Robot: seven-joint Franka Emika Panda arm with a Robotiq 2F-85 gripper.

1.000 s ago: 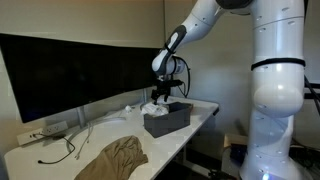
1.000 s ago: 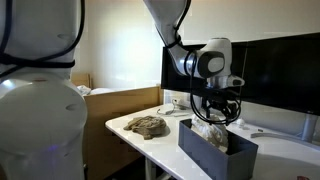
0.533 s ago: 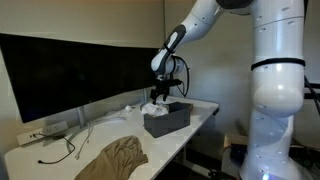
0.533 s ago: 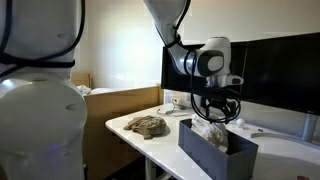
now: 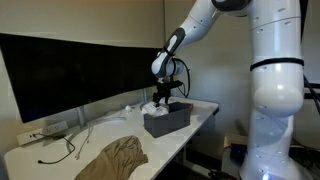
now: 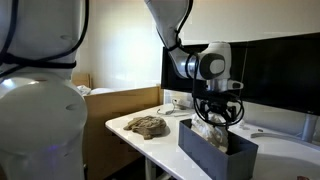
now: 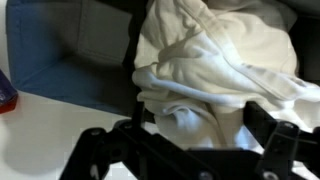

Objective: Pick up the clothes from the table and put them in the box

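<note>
- Wrist view: the tool has its jaws spread wide and clamped on nothing, with the white garment bunched just below them.
- That cloth is heaped in the box, probably dropped there on purpose. In an exterior view, part of it rides up at the rim.
- The tan garment lies crumpled on the table, well apart from the box, so about half the job looks left.
- The arm arches over from above, wrist bent so the tool points straight down over the box.
</note>
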